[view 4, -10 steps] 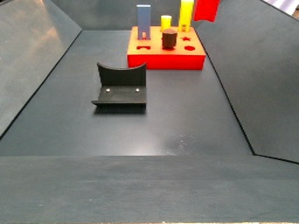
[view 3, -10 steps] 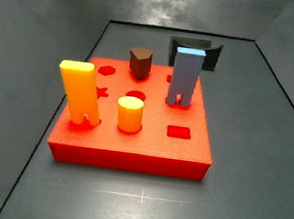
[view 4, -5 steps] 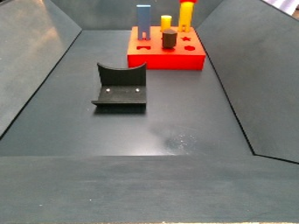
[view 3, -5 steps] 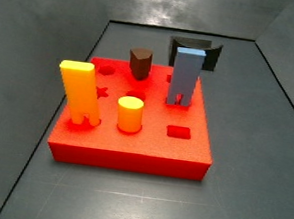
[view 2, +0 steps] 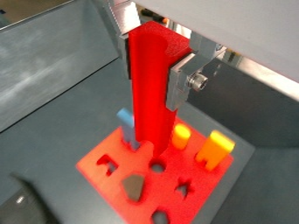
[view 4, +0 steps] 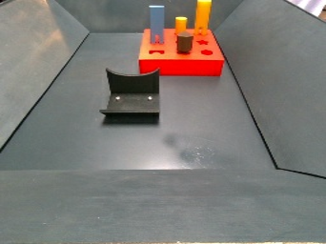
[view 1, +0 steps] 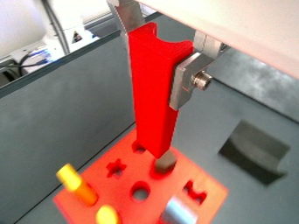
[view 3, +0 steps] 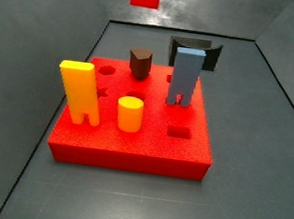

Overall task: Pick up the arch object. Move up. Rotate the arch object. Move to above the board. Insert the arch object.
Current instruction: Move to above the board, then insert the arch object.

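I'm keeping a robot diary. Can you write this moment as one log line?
gripper: shut on bright red tall arch object | position: above red slab board | insertion: not yet done

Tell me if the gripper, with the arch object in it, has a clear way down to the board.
Probably yes. The gripper is shut on the arch object, which hangs upright above the board. Open air lies beneath it, but the brown block and the blue-grey block stand close by, so the descent needs care.
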